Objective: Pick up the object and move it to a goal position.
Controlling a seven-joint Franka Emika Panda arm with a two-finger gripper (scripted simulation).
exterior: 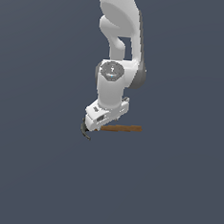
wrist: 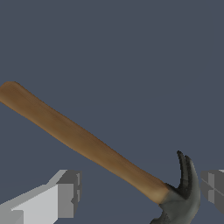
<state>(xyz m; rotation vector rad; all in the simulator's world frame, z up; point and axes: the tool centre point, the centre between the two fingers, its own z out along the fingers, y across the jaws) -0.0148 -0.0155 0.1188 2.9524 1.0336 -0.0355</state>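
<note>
Hammer (wrist: 92, 148) lies between the fingers, near its head end; the handle's long axis runs slantwise across the gap and away from the gripper (wrist: 140, 192). Fingers (wrist: 68, 194) are spread, not touching it, one each side.

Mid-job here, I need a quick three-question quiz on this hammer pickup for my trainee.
1. True or false: the hammer has a blue plastic handle.
2. In the wrist view, which part of the hammer lies nearest the gripper fingers: A) the free handle end, B) the head, C) neither?
3. Fill in: in the exterior view the handle sticks out toward that view's ____.

Key:
1. False; it is brown wood.
2. B; the head sits between the two fingers, with a gap visible to the finger on the handle's side.
3. Right.
</note>
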